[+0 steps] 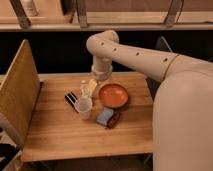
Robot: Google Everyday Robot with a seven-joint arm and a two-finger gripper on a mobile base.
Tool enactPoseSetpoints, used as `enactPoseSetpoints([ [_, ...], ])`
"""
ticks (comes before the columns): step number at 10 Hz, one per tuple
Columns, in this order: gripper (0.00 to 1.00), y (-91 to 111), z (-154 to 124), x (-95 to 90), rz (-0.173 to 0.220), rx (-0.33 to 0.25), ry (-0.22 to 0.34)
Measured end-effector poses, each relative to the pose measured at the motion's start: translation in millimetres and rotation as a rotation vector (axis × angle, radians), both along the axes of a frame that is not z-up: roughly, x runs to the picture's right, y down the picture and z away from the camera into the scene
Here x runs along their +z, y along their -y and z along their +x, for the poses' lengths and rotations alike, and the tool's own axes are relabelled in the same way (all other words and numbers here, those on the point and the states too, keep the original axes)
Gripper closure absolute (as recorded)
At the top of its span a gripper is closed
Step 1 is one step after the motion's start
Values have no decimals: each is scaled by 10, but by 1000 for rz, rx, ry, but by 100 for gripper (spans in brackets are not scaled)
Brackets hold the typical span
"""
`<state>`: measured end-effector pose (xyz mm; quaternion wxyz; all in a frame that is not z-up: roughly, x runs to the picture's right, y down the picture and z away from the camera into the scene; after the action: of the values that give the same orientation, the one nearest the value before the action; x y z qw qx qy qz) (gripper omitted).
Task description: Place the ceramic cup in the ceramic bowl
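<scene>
The ceramic cup (83,107) is a pale handleless tumbler standing upright on the wooden table (60,135), left of the bowl. The ceramic bowl (113,95) is a shallow orange-red dish with a darker rim, and it holds nothing. My gripper (93,86) hangs from the white arm (130,50) at the bowl's back left edge, just behind and to the right of the cup and well above the table. It holds nothing that I can see.
A small white bottle (85,89) stands right behind the cup, next to the gripper. A black object (71,99) lies left of the cup. A blue sponge (104,116) and a dark red-brown oval object (114,120) lie in front of the bowl. A tall board (17,92) stands at the table's left edge.
</scene>
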<state>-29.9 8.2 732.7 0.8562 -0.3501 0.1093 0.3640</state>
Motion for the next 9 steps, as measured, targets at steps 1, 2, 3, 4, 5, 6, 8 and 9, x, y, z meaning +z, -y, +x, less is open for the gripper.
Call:
enactPoseSetpoints([
  [1, 20, -68, -85, -17, -8, -27, 26],
  [2, 20, -107, -139, -9, -6, -36, 43],
  [3, 20, -135, -221, 33, 1, -26, 65],
  [4, 20, -152, -328, 80, 8, -9, 90],
  [5, 20, -186, -434, 124, 15, 2, 111],
  [6, 20, -223, -495, 153, 18, 12, 123],
  [8, 20, -347, -650, 235, 26, 25, 150],
  [9, 20, -374, -688, 269, 31, 24, 155],
])
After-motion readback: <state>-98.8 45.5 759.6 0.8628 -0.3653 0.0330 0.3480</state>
